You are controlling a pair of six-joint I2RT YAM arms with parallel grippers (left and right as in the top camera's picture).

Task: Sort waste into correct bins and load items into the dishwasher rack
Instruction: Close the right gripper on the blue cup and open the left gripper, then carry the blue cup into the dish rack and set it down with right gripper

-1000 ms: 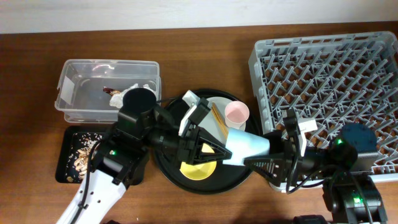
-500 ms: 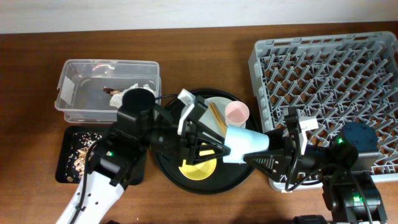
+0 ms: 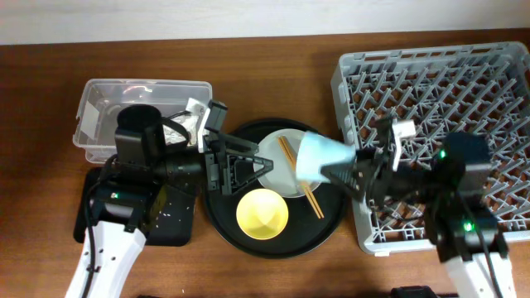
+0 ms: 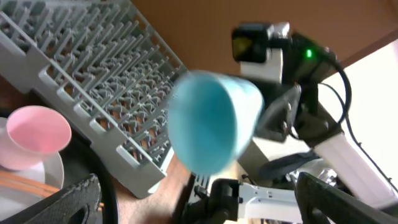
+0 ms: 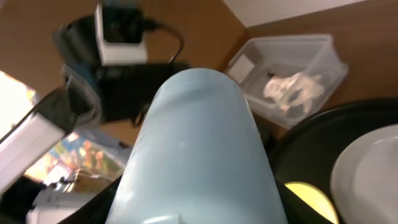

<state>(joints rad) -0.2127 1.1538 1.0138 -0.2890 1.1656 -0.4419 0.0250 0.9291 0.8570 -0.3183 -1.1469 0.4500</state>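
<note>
My right gripper (image 3: 331, 168) is shut on the blue cup (image 3: 317, 157), holding it on its side above the round black tray's right half; the cup (image 5: 199, 143) fills the right wrist view. Left of it my left gripper (image 3: 252, 168) stands open and empty, its fingers (image 4: 68, 202) wide apart and the blue cup (image 4: 211, 118) hanging in front of it. On the tray lie the yellow bowl (image 3: 262, 213), the pale plate (image 3: 281, 165) and the chopsticks (image 3: 300, 182). The pink cup (image 4: 34, 134) stands on the plate. The dishwasher rack (image 3: 439, 124) is at the right.
The clear box (image 3: 141, 108) at the back left holds a crumpled napkin (image 5: 289, 87). The flat black tray (image 3: 87, 215) lies in front of it, mostly under my left arm. The round black tray (image 3: 273, 240) sits between the box and the rack.
My left gripper opened, let go of the blue cup and drew back left. The right gripper now carries the cup alone, moved toward the back. The yellow bowl is uncovered.
</note>
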